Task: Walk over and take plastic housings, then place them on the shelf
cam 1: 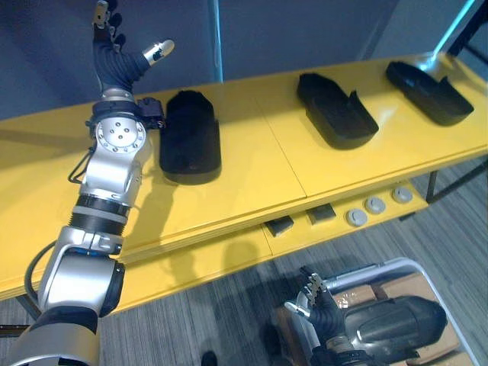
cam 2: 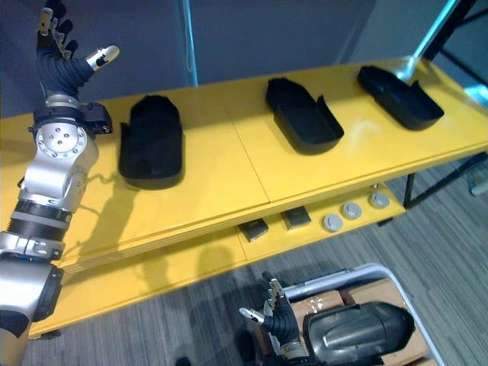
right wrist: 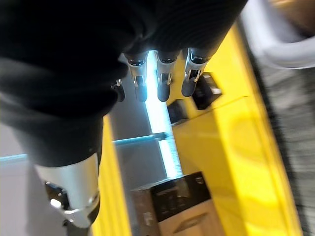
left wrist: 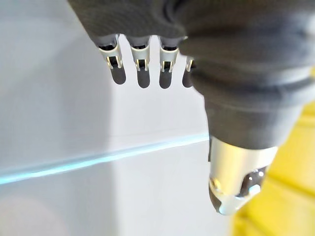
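Three black moulded plastic housings lie spaced along the long yellow shelf. The left hand is above the shelf's rear edge, fingers spread, empty. The right hand is below the shelf, fingers relaxed, empty, just beside a dark grey housing.

The left hand hangs with fingers spread over the yellow shelf, near the leftmost black housing.
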`<state>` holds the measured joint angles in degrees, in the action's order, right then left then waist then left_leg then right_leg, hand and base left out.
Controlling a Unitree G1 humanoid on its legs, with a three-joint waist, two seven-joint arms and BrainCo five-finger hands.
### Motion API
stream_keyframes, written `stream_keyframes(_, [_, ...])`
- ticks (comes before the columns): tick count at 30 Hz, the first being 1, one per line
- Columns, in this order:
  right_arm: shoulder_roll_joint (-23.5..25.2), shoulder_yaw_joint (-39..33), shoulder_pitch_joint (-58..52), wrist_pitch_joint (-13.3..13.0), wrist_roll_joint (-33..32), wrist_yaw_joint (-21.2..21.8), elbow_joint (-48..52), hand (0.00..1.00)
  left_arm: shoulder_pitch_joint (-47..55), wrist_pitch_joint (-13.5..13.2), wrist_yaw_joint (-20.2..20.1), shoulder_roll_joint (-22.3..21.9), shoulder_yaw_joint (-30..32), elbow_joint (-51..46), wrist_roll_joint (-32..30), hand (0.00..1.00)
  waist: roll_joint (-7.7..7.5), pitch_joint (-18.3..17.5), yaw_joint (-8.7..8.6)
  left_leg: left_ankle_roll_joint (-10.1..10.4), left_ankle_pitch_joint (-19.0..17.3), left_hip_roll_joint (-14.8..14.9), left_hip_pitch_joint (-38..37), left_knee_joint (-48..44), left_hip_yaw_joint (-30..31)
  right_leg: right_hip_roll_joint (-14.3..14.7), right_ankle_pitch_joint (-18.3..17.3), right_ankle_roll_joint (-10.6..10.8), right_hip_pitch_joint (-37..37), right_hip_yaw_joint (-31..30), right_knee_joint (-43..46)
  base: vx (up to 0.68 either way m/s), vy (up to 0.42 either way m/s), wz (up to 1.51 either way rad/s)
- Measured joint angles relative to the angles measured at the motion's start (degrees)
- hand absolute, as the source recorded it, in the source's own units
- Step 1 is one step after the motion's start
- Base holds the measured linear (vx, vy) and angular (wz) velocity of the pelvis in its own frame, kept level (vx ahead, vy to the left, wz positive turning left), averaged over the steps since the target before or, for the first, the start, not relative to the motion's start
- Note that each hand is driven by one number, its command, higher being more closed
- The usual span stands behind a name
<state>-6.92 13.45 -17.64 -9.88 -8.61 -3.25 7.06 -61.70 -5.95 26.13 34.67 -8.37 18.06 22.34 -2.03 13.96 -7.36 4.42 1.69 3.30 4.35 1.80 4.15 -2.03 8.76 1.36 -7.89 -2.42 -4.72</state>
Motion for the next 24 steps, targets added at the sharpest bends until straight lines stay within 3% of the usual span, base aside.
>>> stream_keyframes(1, [0.00, -0.08, -0.02, 0.00, 0.06, 0.00, -0.18, 0.00, 2.20, -0.23, 0.55, -0.98, 1.02, -2.26, -0.05, 0.00, 0.23, -0.90, 0.00, 0.00, 0.00, -0.10, 0.19, 0.00, 0.43, -0.10, -0.06, 0.01, 0.00, 0.33, 0.00, 0.01, 0.039, 0.21])
stream_keyframes(2, [-0.03, -0.52, 0.05, 0.00, 0.18, 0.00, -1.00, 0.00, 9.67, -0.69, 1.35, -3.14, 3.63, -9.37, -0.46, 1.00, 0.62, -2.51, 0.18, -0.01, 0.04, -0.23, 0.19, 0.02, 0.86, -0.26, -0.16, 0.05, 0.20, 0.90, 0.00, 0.02, 0.039, 0.21])
stream_keyframes(4, [0.15, -0.82, -0.24, -0.01, 0.22, 0.02, -1.13, 0.00, 21.26, -1.42, 1.61, -7.50, 7.52, -19.24, -2.70, 1.00, 1.21, -3.34, 0.65, -0.07, 0.13, -0.41, -0.60, 0.23, 1.17, -0.30, -0.35, 0.17, 0.97, 1.30, 0.00, 0.02, 0.025, 0.15])
stream_keyframes(6, [0.72, -2.07, -0.68, -0.03, 0.47, 0.07, -1.12, 0.00, 35.90, -1.82, 1.97, -14.74, 8.81, -26.97, -7.72, 1.00, 1.93, -4.83, 1.85, 0.14, 0.36, -0.50, -0.86, 1.05, 1.82, -0.47, -0.66, 0.28, 1.19, 1.87, 0.00, 0.01, 0.025, 0.15])
stream_keyframes(10, [1.17, -2.92, -0.71, -0.18, 1.20, 0.55, -1.11, 0.00, 52.73, -1.78, -0.09, -21.63, 6.35, -31.00, -12.75, 1.00, 2.36, -5.49, 2.81, 0.55, 1.24, -0.49, -0.53, 2.65, 2.41, -0.74, -1.10, 0.42, 0.59, 3.06, 0.02, -0.01, 0.002, 0.16])
stream_keyframes(16, [2.23, -4.78, -0.97, -0.22, 1.21, 0.17, -1.05, 0.00, 58.77, -1.80, -4.48, -24.39, 3.36, -31.06, -13.02, 1.00, 2.81, -5.70, 2.53, 0.83, 2.32, -0.70, 2.89, 3.07, 2.16, -1.00, -0.74, 0.55, -3.17, 2.98, 0.21, -0.01, -0.005, 0.00])
stream_keyframes(24, [2.23, -4.46, -0.03, -0.31, 1.21, -0.74, -1.06, 0.00, 52.82, -2.72, -5.22, -24.17, 4.00, -25.16, -12.32, 1.00, 3.79, -4.84, 1.95, 0.82, 2.35, -0.52, 5.59, 2.98, 0.24, -0.69, 0.35, 0.44, -6.77, 1.20, 0.33, 0.03, 0.015, -0.13])
